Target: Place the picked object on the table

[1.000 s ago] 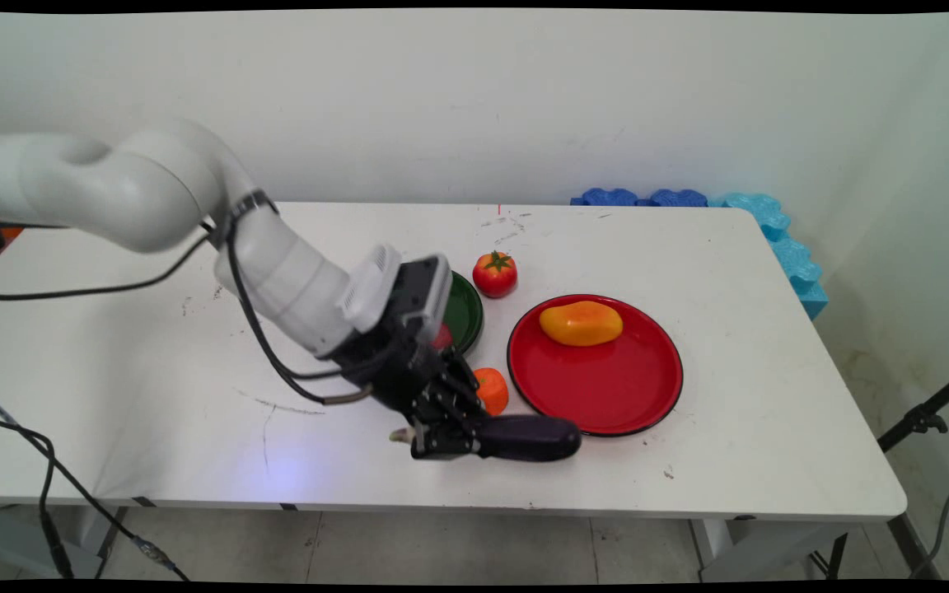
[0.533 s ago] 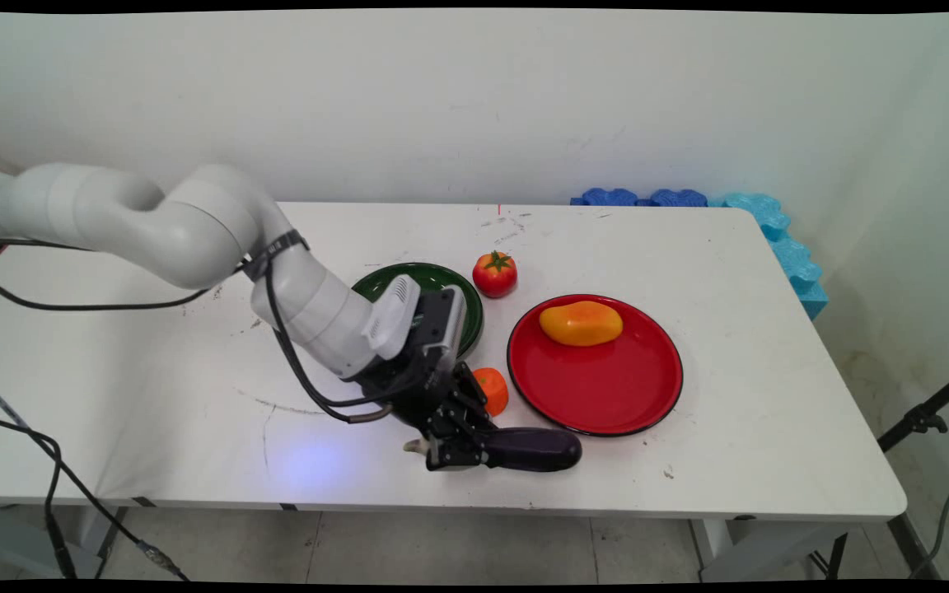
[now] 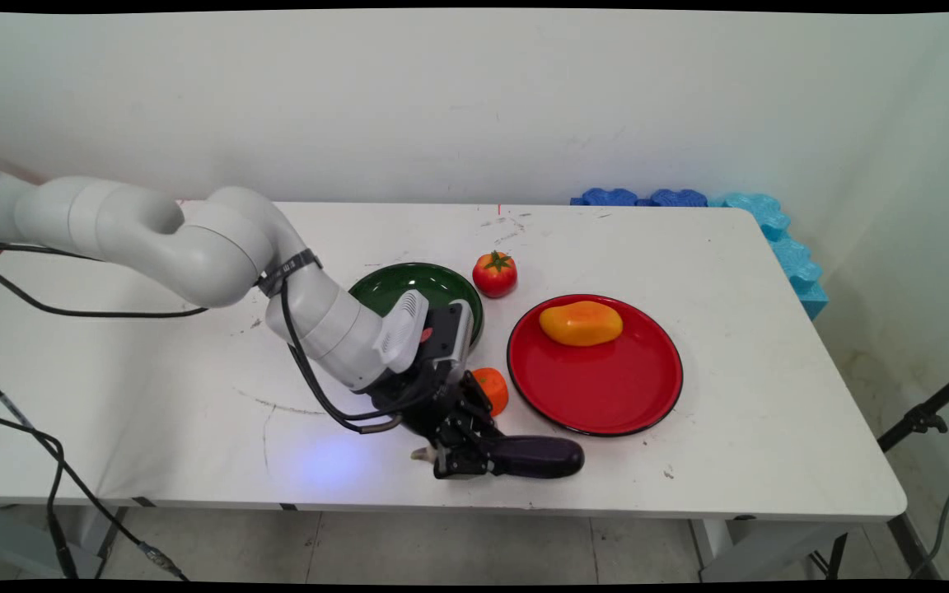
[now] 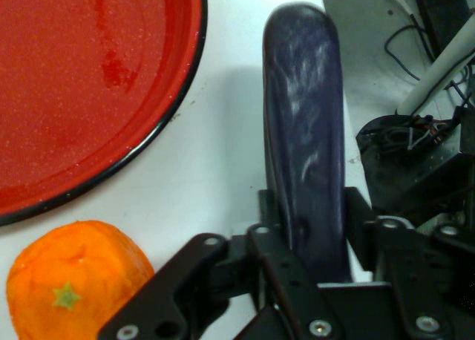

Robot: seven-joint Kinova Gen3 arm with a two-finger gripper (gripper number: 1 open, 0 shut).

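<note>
Main view has the white worktop (image 3: 689,461) carrying a red plate (image 3: 606,387) and a dark purple eggplant (image 3: 542,457) near its front edge. The eggplant lies flat, long axis running left to right, rounded end pointing right, just short of the plate's rim. The gripper (image 3: 465,458) holds it near its stem end, fingers (image 4: 358,220) clamped on either side. A round orange fruit sits just behind, partly covered.

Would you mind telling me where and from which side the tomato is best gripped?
Grip the tomato across its round red middle, coming from straight above. It stands upright with its green stalk on top, and the green bowl sits close on its left.
</note>
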